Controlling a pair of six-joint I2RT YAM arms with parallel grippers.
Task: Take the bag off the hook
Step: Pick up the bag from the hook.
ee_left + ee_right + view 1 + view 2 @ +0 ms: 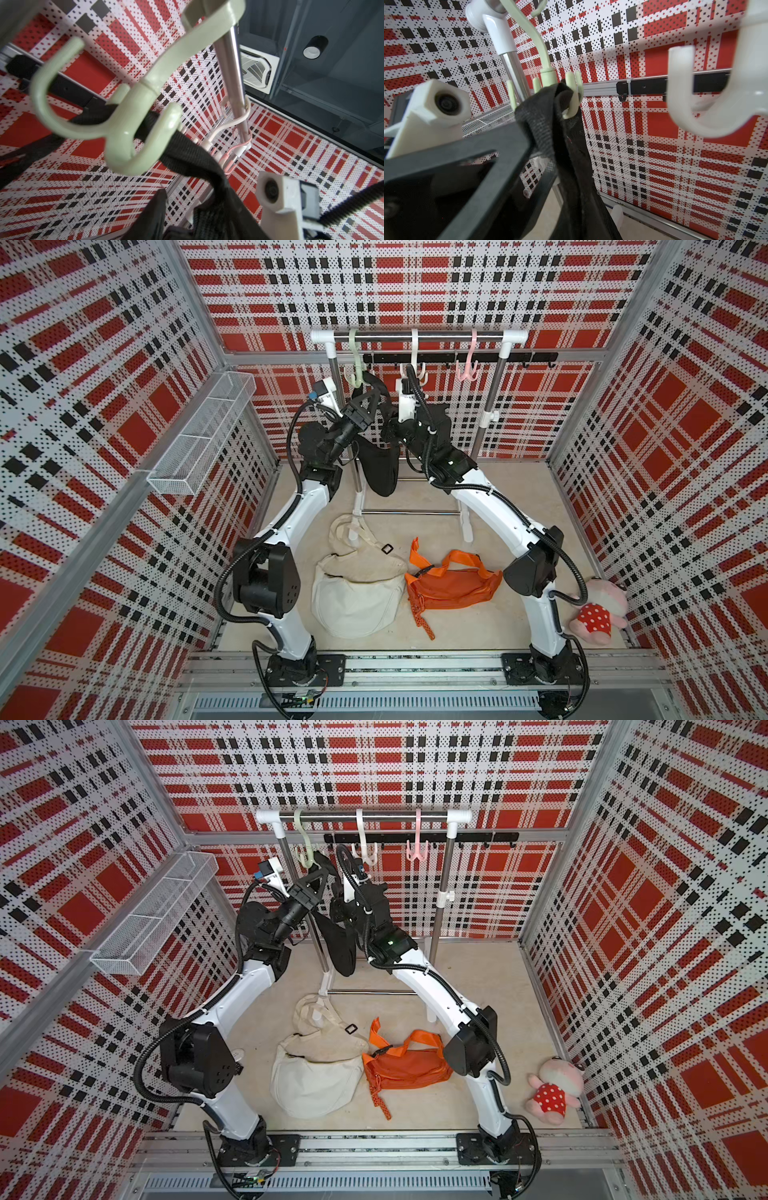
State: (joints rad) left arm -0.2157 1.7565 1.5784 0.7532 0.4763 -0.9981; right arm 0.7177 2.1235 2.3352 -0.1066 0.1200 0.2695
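plaid booth, rack [415, 336] at 12 o'clock: strap [187, 149] of black bag [380, 472] sits in green hook [133, 133]; left jaws' state unclear, right jaws clenched; best raise strap over hook's tip.

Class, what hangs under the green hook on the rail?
A black strap sits in one prong of the green hook; the black bag hangs below it. In both top views the arms cover where strap joins bag.
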